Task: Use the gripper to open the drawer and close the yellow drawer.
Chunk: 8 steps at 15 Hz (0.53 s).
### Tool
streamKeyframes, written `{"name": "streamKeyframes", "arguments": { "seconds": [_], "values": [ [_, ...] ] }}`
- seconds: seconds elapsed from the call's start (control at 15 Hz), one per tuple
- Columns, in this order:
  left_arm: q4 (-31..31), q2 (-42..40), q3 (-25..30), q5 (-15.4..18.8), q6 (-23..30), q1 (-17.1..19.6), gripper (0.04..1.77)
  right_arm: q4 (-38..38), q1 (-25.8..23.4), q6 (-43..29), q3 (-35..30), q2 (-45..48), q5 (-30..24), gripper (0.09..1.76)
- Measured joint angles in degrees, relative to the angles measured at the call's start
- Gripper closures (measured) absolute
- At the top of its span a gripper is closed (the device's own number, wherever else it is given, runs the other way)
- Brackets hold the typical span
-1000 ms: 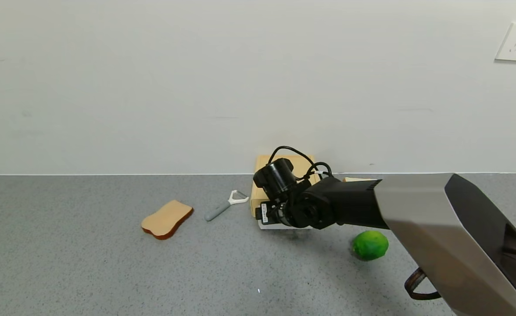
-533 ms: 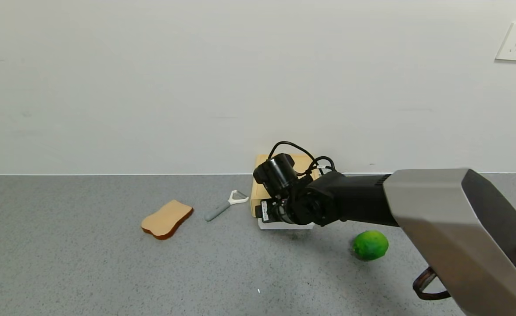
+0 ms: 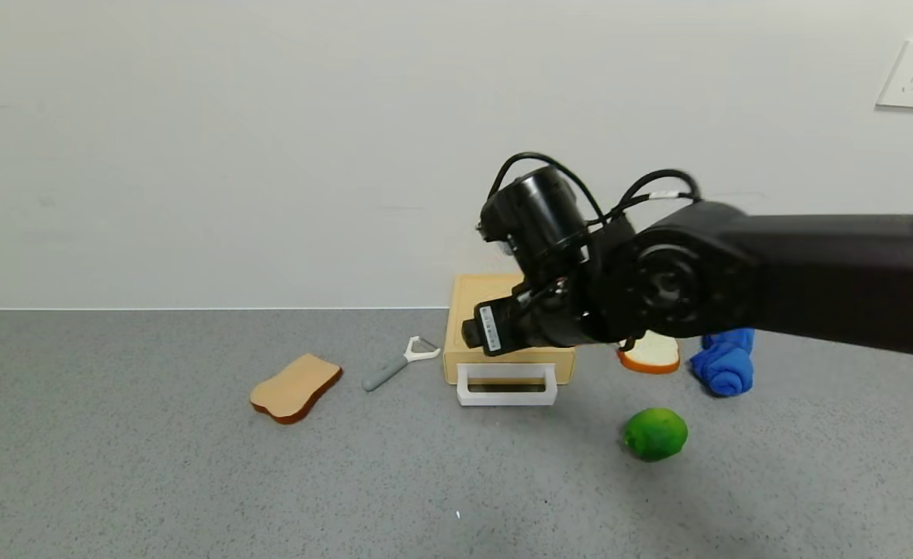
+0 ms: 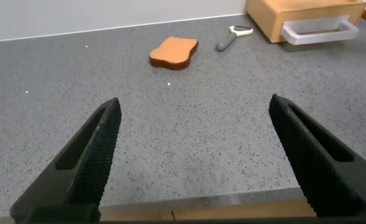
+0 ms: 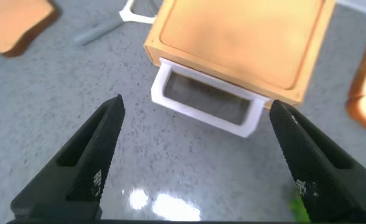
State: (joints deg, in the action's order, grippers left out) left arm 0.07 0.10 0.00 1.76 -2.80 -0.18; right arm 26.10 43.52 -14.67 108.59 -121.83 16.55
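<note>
The pale yellow-tan drawer (image 3: 472,299) sits by the back wall, pushed into its case, with its white loop handle (image 3: 507,384) facing forward and free. My right gripper (image 3: 499,330) hangs in the air above the drawer's front; the head view hides its fingers behind the wrist. In the right wrist view the right gripper (image 5: 197,102) is open wide and empty, with the handle (image 5: 201,115) and drawer top (image 5: 233,37) below it, not touching. My left gripper (image 4: 194,99) is open and empty, raised near the table's front edge, far from the drawer (image 4: 301,15).
A tan bread slice (image 3: 295,387) and a grey-handled peeler (image 3: 398,363) lie left of the drawer. A lime (image 3: 655,433) lies front right. Another bread slice (image 3: 649,353) and a blue cloth (image 3: 724,365) lie to the right.
My right arm has risen from low at the handle to well above the drawer. The handle, bread slice and blue cloth behind it now show.
</note>
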Motion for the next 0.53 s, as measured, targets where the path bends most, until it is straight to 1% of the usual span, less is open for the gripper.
{"name": "streamKeyframes", "arguments": {
  "seconds": [0.13,0.33,0.53],
  "values": [
    [0.0,0.0,0.0,0.0,0.02,0.0,0.09,0.05,-1.41,4.97,-5.27,7.72,-4.4,0.14],
    [-0.02,0.0,0.0,0.0,0.0,0.0,0.09,-0.17,-5.42,11.29,-14.99,19.99,-11.79,0.14],
    [-0.02,0.0,0.0,0.0,0.02,0.0,0.09,-0.61,-9.85,13.51,-24.37,31.27,-15.19,0.14]
  ]
}}
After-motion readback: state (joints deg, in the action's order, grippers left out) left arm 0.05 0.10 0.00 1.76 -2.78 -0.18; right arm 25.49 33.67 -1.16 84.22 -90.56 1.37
